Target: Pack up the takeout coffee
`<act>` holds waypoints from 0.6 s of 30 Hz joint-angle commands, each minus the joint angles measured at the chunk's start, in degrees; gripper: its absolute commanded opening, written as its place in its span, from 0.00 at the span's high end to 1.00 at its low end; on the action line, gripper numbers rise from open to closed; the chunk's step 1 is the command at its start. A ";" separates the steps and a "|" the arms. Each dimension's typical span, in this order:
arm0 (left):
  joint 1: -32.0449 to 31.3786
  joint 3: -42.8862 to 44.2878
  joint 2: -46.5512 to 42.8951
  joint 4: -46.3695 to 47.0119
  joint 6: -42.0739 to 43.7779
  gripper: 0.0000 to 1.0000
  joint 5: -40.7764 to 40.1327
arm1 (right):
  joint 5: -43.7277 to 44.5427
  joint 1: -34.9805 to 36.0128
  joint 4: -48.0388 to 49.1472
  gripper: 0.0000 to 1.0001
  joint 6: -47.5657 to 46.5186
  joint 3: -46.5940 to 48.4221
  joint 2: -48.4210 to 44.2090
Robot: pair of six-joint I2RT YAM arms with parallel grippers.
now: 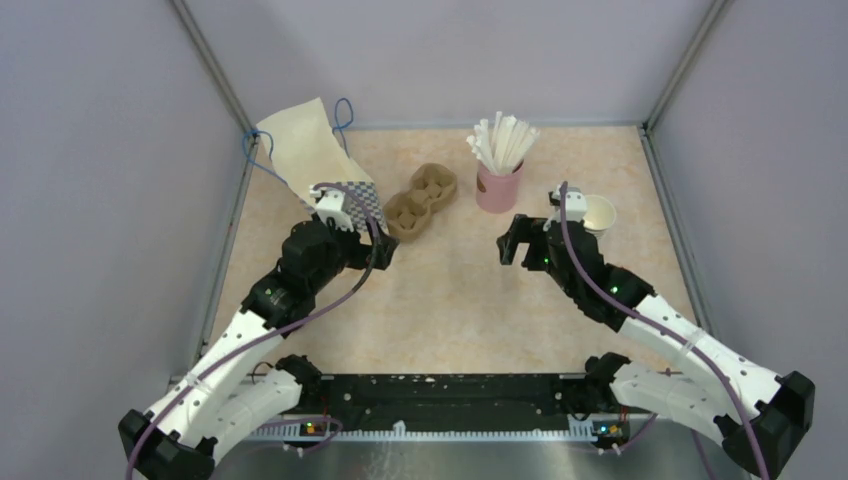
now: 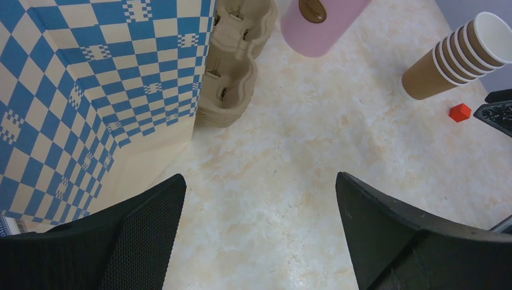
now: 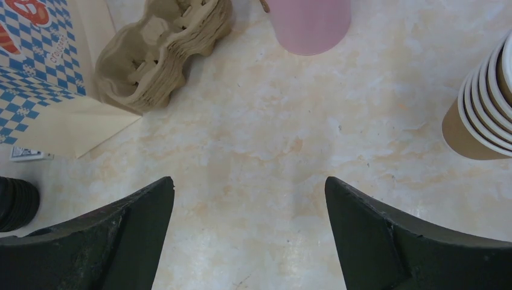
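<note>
Judging the task barely begun: nothing packed, everything left to do. Not finding the takeout coffee (a brown cup under a black lid) in any view, so cannot tell where it stands. Noting the left gripper (image 2: 258,181) spread wide, holding nothing; noting the same for the right gripper (image 3: 249,181). Seeing the cream paper bag with blue-checked side (image 2: 90,90) just beside the stacked brown pulp cup carriers (image 2: 232,66).

Getting from the left wrist view alone a small red cube (image 2: 460,112) near the stack of lidless brown paper cups (image 2: 456,54). Getting from the right wrist view alone a black ribbed round thing (image 3: 15,202), possibly lids. Getting the white straws (image 1: 503,140) in the pink cup (image 1: 498,188) from overhead only.
</note>
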 commanded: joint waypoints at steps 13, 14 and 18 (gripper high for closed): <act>-0.17 3.06 -2.55 -1.18 5.07 0.01 -0.82 | 11.41 0.34 -8.20 0.13 -1.88 5.56 4.86; -0.16 3.61 -2.62 -1.90 5.44 0.01 -0.74 | 12.88 0.12 -10.78 0.16 -3.26 7.44 7.55; -0.17 3.17 -4.08 -1.88 6.91 0.01 1.29 | 18.35 -2.83 -22.10 0.56 -5.26 19.46 19.18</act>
